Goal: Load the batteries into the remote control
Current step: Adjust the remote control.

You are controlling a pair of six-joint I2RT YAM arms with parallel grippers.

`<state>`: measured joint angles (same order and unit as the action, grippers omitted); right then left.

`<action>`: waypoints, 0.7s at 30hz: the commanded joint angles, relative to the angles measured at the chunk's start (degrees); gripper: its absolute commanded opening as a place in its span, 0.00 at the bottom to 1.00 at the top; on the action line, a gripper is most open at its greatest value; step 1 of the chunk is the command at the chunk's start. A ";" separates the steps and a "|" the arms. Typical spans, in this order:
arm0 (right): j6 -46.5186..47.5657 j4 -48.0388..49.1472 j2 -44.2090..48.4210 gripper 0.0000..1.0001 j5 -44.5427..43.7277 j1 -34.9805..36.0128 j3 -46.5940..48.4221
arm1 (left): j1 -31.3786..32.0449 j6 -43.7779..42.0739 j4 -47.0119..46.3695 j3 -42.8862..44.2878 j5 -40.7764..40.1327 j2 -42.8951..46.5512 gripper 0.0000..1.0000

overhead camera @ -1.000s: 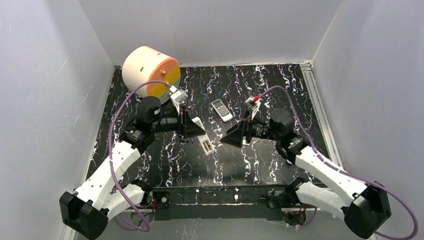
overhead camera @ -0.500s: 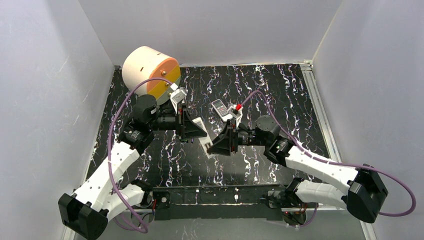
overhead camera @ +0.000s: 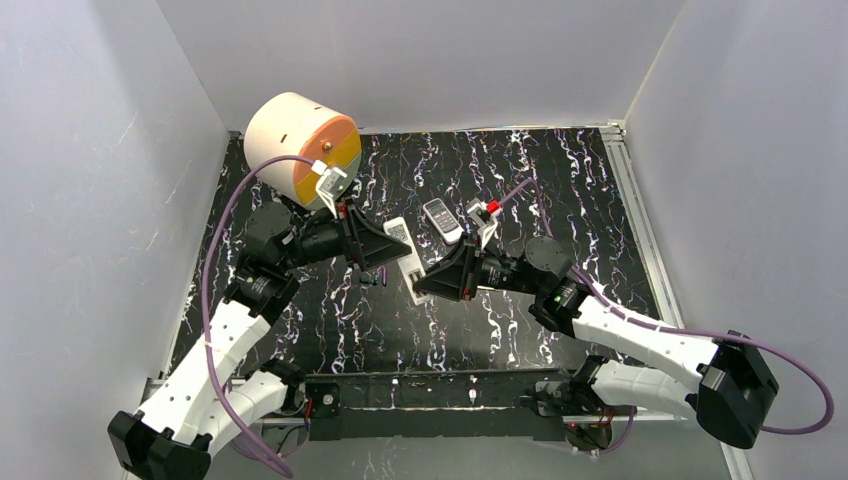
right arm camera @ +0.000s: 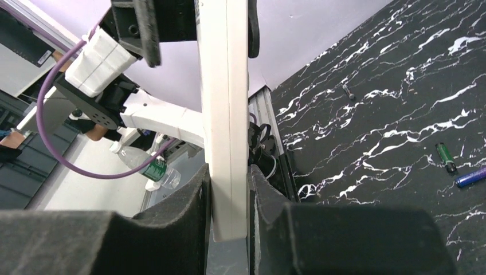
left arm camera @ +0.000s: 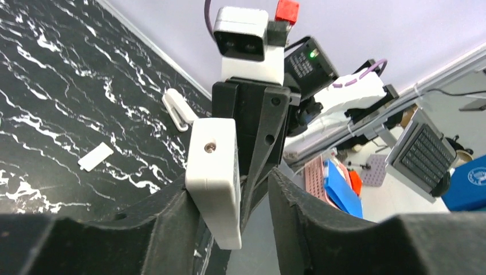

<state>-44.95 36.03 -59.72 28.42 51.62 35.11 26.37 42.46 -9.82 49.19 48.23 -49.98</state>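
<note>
Right pincer (right arm camera: 229, 200) is clamping the white remote (right arm camera: 229, 114) by its broad faces, up off the counter (overhead camera: 560, 180). Left pincer (left arm camera: 229, 192) is sitting around the other end, jaws apart.

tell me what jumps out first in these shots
A white remote control hangs in mid-air above the centre of the black marbled table, clamped by the right end effector with the left end effector at its other end. At the far left corner sits a big cream-and-orange drum, and a green battery and a purple battery lie loose on the table.
</note>
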 commanded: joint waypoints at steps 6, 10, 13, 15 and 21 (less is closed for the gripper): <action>-2.16 6.98 -4.27 0.16 -0.12 -0.12 3.54 | 0.01 4.13 -8.46 -0.72 -2.78 0.37 0.53; -1.94 6.85 -4.37 0.19 -0.17 -0.11 3.58 | 0.00 2.67 -8.46 -1.20 -3.40 -0.19 0.15; -1.00 3.96 -3.48 0.37 -1.79 -0.13 3.66 | -0.03 0.59 -8.48 -2.23 -5.31 0.66 0.00; 0.37 -0.22 -2.56 0.60 -3.85 -0.11 4.09 | 0.00 -1.02 -8.46 -2.86 -6.64 1.28 0.00; 5.76 -11.77 1.78 0.89 -14.19 -0.13 5.04 | -0.03 -12.70 3.47 -2.81 -21.47 4.99 0.00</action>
<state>-43.48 31.18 -61.65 22.22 51.62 36.82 26.15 39.42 -14.41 45.69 38.61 -48.56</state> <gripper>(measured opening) 0.877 0.224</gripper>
